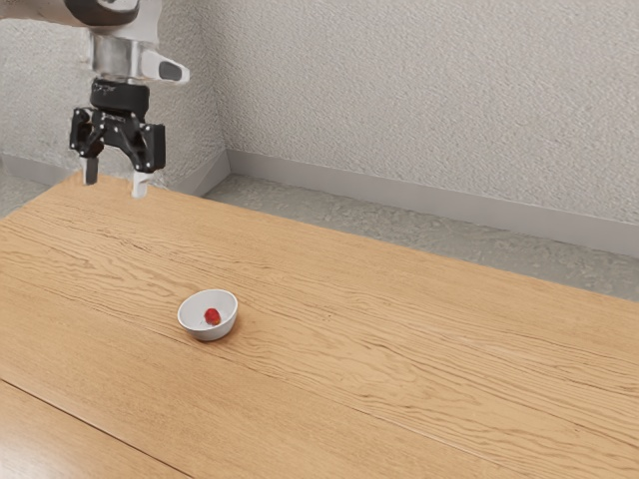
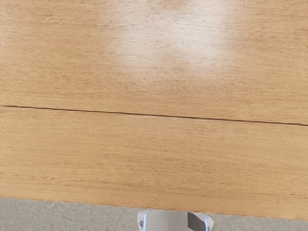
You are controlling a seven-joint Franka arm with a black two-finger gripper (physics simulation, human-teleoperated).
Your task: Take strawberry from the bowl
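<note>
Strawberry [image 1: 213, 316] sits inside a small white bowl [image 1: 190, 327] on a wood-grained table [image 1: 399, 349], down and toward the exterior view's right from the black two-finger gripper [image 1: 115, 178] of a Franka arm [image 1: 40, 10]. The gripper hangs with its fingers [image 1: 140, 185] spread wide, pointing downward, a plain gap between them and nothing in their grasp. It is raised above the level of the tabletop and stands well apart from both fruit and bowl, touching neither. The red berry rests low in the bowl, beneath the rim, and the bowl stands upright. A dark seam [image 1: 95, 429] crosses the wood toward the exterior view's lower left, on the other side of the bowl from the gripper. Beyond the table, a gray baseboard [image 1: 399, 200] runs between speckled floor [image 1: 329, 210] and a textured, pale wall [image 1: 399, 80]. The wrist view looks onto grained wood marked by the seam and a bright patch of glare, with a pale gray object [image 2: 166, 221], its identity unclear, beside the table's edge.
</note>
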